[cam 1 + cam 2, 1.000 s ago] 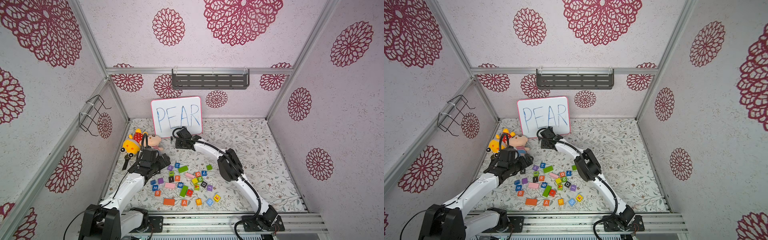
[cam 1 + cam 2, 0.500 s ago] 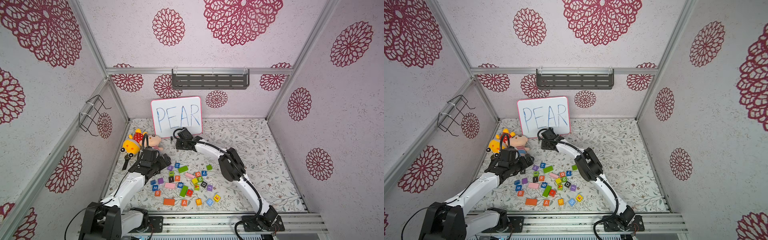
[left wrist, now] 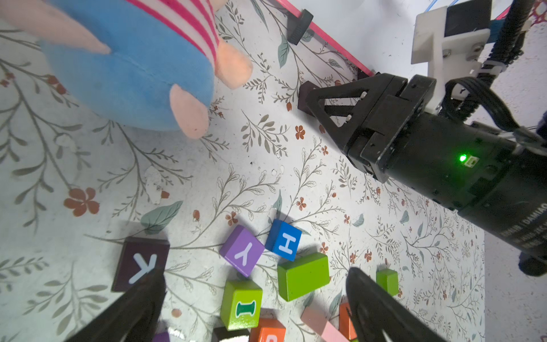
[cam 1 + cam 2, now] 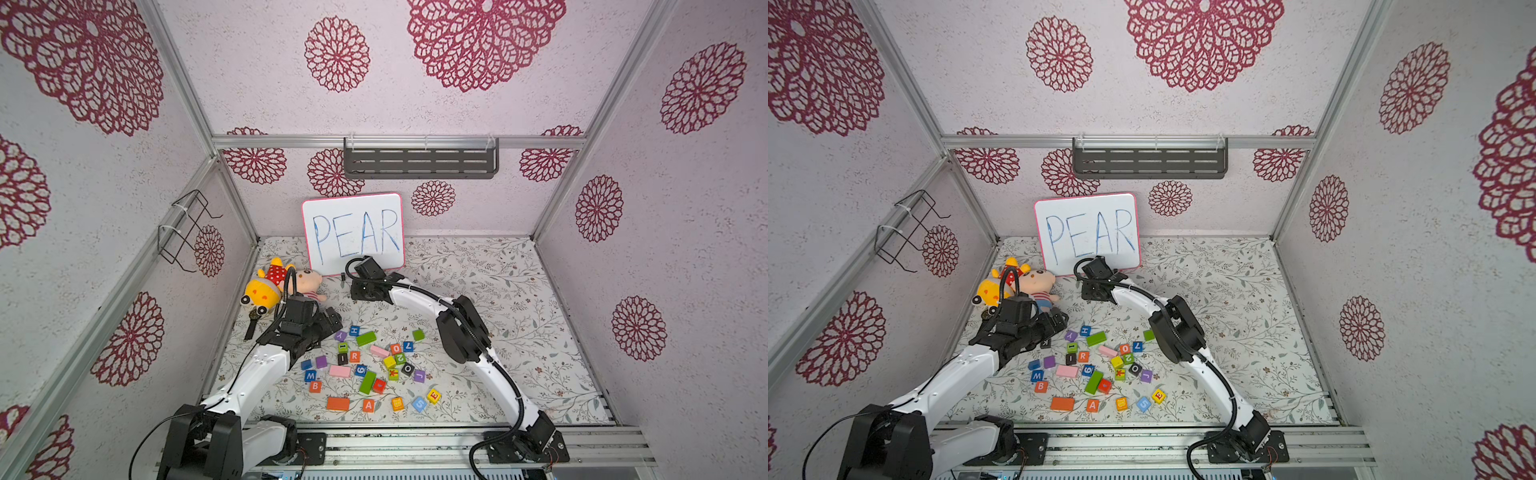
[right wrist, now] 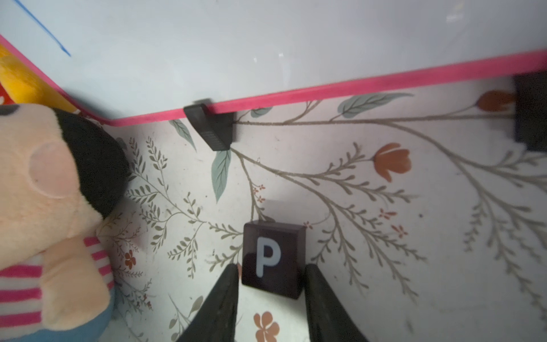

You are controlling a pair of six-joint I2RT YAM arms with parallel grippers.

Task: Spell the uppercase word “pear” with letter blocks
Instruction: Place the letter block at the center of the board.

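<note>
Black P block sits pinched between the right fingers near the whiteboard; left fingers spread wide.

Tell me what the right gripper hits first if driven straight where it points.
The right gripper, closed on the black P block, would likely push it into the mat just beneath it. Depth is unclear.

I see pale walls, crimson medallions; grey slotted shelf on back wall; wire rack on side wall; floral-print floor.
</note>
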